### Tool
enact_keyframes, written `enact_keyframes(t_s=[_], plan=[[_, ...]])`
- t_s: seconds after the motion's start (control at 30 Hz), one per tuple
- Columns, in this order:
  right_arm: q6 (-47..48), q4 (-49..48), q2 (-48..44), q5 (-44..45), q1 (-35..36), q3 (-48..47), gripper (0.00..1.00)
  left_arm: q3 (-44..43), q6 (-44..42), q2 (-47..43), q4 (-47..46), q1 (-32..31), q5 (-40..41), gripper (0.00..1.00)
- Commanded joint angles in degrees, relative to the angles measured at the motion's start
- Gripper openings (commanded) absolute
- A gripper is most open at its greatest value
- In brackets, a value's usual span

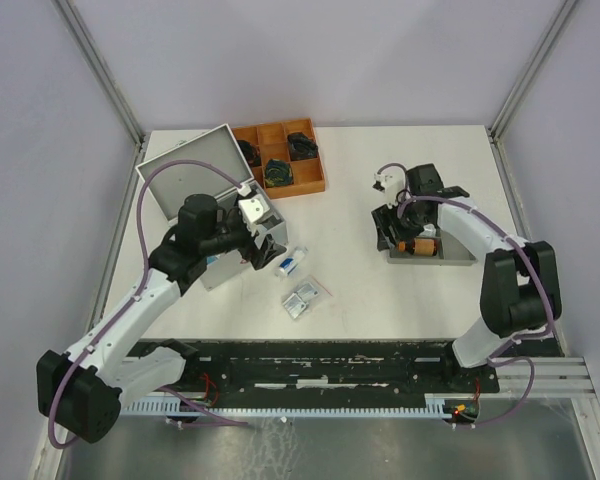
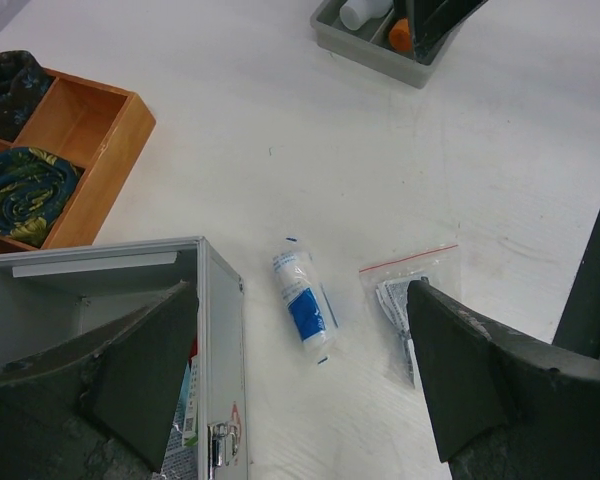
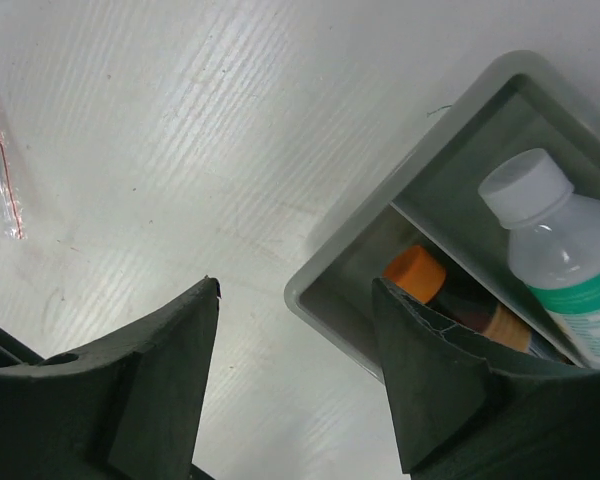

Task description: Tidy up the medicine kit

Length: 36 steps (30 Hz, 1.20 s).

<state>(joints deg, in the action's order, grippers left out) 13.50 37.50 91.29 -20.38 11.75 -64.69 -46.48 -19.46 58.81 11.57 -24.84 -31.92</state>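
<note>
White table top (image 1: 380, 290) lies inside a booth with pale grey walls and metal corner posts. At the upper left of the top view stands the silver-grey aluminium medicine kit (image 1: 205, 205), its hinged lid (image 1: 185, 170) raised toward the back. Just beside it, at the upper middle, is a brown wooden compartment tray (image 1: 280, 158) with dark bundles inside.

In the left wrist view the kit (image 2: 225, 320) fills the lower left of the frame. A metal latch (image 2: 218, 445) and a small red mark sit on its front wall. A carton with green print (image 2: 190, 400) stands inside, but the writing is too small to read. On the table near the kit lie a small white roll with a blue label (image 2: 302, 298) and a clear zip bag with a red seal line (image 2: 400, 290). No words on them can be read.

The left arm bends forward from the lower left, and the left gripper (image 2: 300, 385) hangs over the kit's front corner with its fingers wide apart, one over the kit and one over the bag.

At the right of the top view is a shallow grey plastic tray (image 1: 460, 258). It holds an amber bottle with an orange cap (image 3: 415, 275) and a white plastic bottle with a white cap (image 3: 560, 250), whose green label text is blurred. The right arm folds back toward the middle. The right gripper (image 3: 295, 370) is spread open, holding nothing, one finger over the tray and one over bare table.
</note>
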Motion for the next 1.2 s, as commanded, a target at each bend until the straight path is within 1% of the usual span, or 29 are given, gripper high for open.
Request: enact_keyframes(t_s=[0.0,0.17,0.37,0.53,0.7,0.87,1.03,1.17], plan=[[-5.94,-1.8,3.58,1.44,0.56,-2.95,0.7,-0.34,-2.13,-1.68,-0.42,-0.12,0.57,0.92],[-6.82,-1.23,5.98,3.37,1.4,-3.87,0.7,-0.66,-1.81,-1.68,-0.06,-0.1,-0.26,0.92],[-6.37,-1.34,8.17,3.03,4.01,-2.92,0.7,-0.97,-2.05,-1.39,0.2,-0.1,-0.39,0.92],[-6.62,-1.1,9.4,2.02,6.93,-2.99,0.7,-0.14,-4.56,-1.39,0.93,-0.17,0.88,0.92],[-8.98,-2.08,8.33,-1.46,10.28,-2.96,0.7,0.99,-7.71,-1.26,2.68,-0.18,2.76,0.92],[-13.43,-6.45,6.19,-6.28,14.65,-2.2,0.7,2.78,-10.1,-1.23,3.21,-0.19,4.11,0.92],[-14.69,-10.39,6.36,-10.06,18.07,-3.01,0.71,4.35,-11.63,-1.15,3.19,-0.2,3.92,0.92],[-13.63,-9.57,7.5,-11.88,19.2,-5.4,0.71,5.44,-13.25,-0.62,3.19,-0.41,3.24,0.9]])
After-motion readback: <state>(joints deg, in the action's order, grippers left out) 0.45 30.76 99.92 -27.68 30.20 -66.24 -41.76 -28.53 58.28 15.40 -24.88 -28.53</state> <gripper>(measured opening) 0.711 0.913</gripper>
